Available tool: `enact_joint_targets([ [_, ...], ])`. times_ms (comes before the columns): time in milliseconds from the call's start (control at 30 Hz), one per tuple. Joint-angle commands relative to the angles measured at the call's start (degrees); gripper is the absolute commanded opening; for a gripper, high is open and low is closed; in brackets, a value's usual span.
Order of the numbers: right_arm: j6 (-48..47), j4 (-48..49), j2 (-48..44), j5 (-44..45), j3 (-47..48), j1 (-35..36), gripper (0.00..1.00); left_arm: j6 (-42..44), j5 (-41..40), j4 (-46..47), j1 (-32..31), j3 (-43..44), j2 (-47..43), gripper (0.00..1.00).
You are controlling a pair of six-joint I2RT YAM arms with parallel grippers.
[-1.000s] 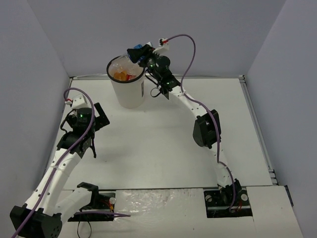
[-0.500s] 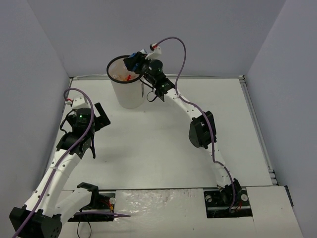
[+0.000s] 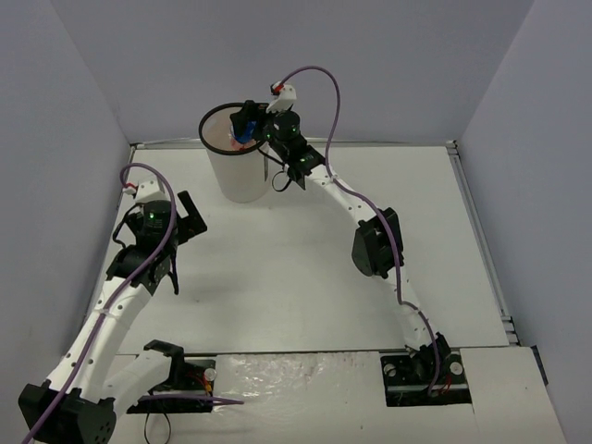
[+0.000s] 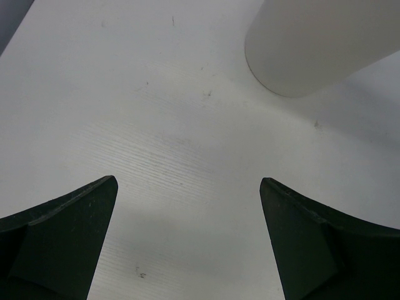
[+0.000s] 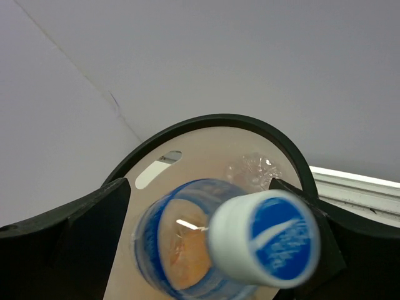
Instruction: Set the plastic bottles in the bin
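Note:
The white bin (image 3: 242,176) with its black rim (image 5: 219,119) stands at the table's back left. My right gripper (image 3: 245,125) hangs over its mouth, open, jaws wide apart (image 5: 199,184). Between the jaws a blue-labelled, white-capped plastic bottle (image 5: 187,250) points cap-up and looks blurred, with a gap to the left finger. From above it shows as a blue spot (image 3: 242,135) inside the rim. A clear bottle (image 5: 253,170) lies lower in the bin; other contents are hidden. My left gripper (image 3: 188,217) is open and empty (image 4: 187,181) above bare table, with the bin's base (image 4: 312,44) ahead.
Grey walls close the table at the back and on both sides. The right arm (image 3: 375,240) stretches diagonally across the middle of the table. A purple cable (image 3: 319,79) loops above the bin.
The right gripper has moved down over the bin's mouth, and has opened. The blue-labelled bottle has come loose between its jaws. The left arm has not moved.

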Motion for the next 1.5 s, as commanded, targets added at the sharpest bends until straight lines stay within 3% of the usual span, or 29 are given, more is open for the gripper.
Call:
enact_joint_targets([
  [0,-2.23,-4.13,-3.03,-3.69,1.44,0.29,0.94,0.07,0.84,3.64,0.37,3.06,0.60,0.97],
  [233,-4.57,-4.38,-6.73,-3.68,0.48,0.38,1.00,0.15,1.18,3.30,0.37,3.14,0.68,0.97],
  [433,-11.84,-5.30,-11.06,-5.14,2.65,-0.28,1.00,0.15,0.72,3.14,0.37,3.04,0.64,0.97],
  [633,-12.29,-9.86,-22.52,-7.87,-5.25,-3.43,1.00,0.15,0.67,3.49,0.37,3.39,1.54,0.97],
  [800,-6.59,-9.92,-38.21,-1.53,-29.42,-8.17,1.00,-0.20,0.40,3.04,0.29,3.57,1.01,0.97],
  [933,-1.05,-8.93,-45.67,0.28,-43.23,-12.09,1.00,-0.29,-0.22,2.75,0.29,3.49,0.36,0.97],
  [1200,4.79,-6.86,-67.65,24.26,-77.14,-12.28,1.00,-0.73,-2.24,1.09,0.29,3.64,-0.60,0.97],
  [1467,8.26,-5.47,-83.47,29.74,-94.21,-12.28,1.00,-2.11,-4.41,0.58,0.37,4.60,0.61,0.97],
])
